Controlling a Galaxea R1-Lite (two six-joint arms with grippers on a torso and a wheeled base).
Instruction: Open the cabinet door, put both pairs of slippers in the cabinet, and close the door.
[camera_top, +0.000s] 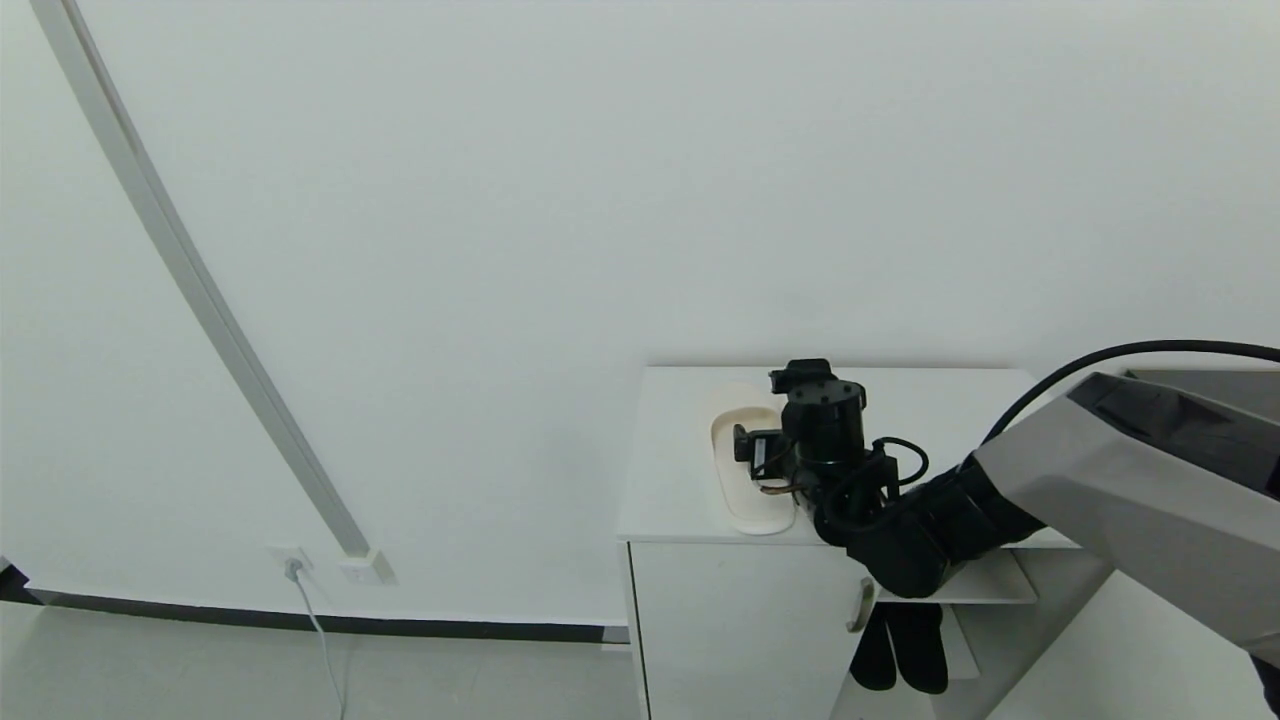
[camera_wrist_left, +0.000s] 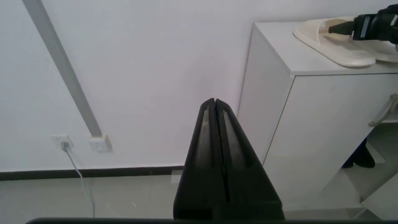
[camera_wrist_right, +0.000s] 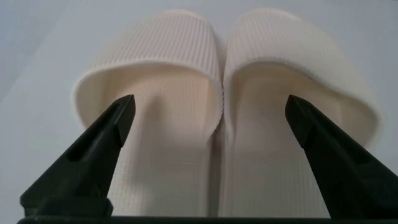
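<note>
— Cream ribbed rubber slippers (camera_wrist_right: 180, 93): where?
— Side by side on the white cabinet's top (camera_top: 680, 450), between the right gripper's (camera_wrist_right: 209, 102) spread fingers.
— And the left gripper (camera_wrist_left: 215, 106)?
— Pressed together, off the cabinet's left side, well apart from them.

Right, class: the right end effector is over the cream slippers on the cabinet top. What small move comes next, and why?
Probably close the right end effector on the cream slippers: its fingers are open, one over each slipper, with the adjoining straps between them, so closing should pinch both.
</note>
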